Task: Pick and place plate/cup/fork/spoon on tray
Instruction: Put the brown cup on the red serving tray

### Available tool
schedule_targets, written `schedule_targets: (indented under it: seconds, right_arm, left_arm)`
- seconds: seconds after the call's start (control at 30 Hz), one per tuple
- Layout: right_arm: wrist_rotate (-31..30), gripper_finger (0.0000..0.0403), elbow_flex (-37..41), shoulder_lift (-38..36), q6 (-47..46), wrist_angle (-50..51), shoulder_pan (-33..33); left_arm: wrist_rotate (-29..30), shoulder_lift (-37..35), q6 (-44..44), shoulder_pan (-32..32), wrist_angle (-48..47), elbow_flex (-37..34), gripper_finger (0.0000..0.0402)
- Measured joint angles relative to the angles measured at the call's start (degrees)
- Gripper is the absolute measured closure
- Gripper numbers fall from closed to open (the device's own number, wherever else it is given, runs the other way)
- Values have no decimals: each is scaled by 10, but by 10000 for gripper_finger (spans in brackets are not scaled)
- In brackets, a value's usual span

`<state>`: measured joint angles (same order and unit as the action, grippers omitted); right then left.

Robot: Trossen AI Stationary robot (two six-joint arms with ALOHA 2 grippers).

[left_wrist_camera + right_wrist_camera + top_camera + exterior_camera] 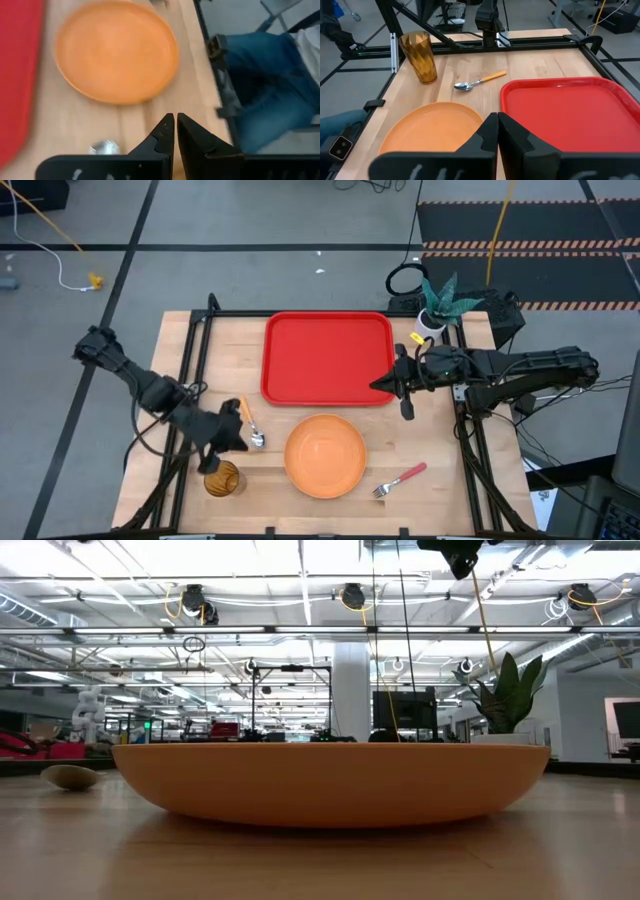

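The red tray (328, 358) lies at the table's far middle. The orange plate (325, 455) lies in front of it and fills the low view (330, 783). The spoon (250, 423) lies left of the plate. The amber cup (222, 478) stands upright near the front left. The fork (400, 479) lies right of the plate. My left gripper (242, 442) is shut and empty between the spoon and the cup; its wrist view (176, 125) shows the spoon's bowl (104, 147) beside it. My right gripper (378, 385) is shut and empty over the tray's near right corner, as its wrist view (497, 125) shows.
A white pot with a green plant (438, 308) stands at the table's far right corner. A black frame rail (190, 370) runs along the table's left side. A person's jeans-clad leg (270, 75) shows beyond the table's front edge.
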<state>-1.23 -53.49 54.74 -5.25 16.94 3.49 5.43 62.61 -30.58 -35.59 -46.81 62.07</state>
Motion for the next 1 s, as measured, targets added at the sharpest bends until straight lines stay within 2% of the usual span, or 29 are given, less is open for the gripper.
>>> schedule_targets:
  seconds: [0.2,0.33,0.47,0.57,0.83,1.0]
  right_arm:
    - [-1,403,0,0,4,0,0]
    - [-1,403,0,0,6,0,0]
    - [-2,403,0,0,16,0,0]
    - [-2,403,0,0,25,0,-1]
    - [-2,403,-1,0,53,-1,-1]
    - [-2,403,-1,0,61,-14,-1]
  left_arm:
    - [19,54,-134,-68,-135,80,378]
    - [16,74,-249,-95,-179,86,378]
    - [-12,94,-365,-120,-226,85,371]
    - [-15,109,-403,-135,-245,85,344]
    - [-15,124,-467,-138,-245,84,243]
    - [9,127,-497,-137,-240,84,212]
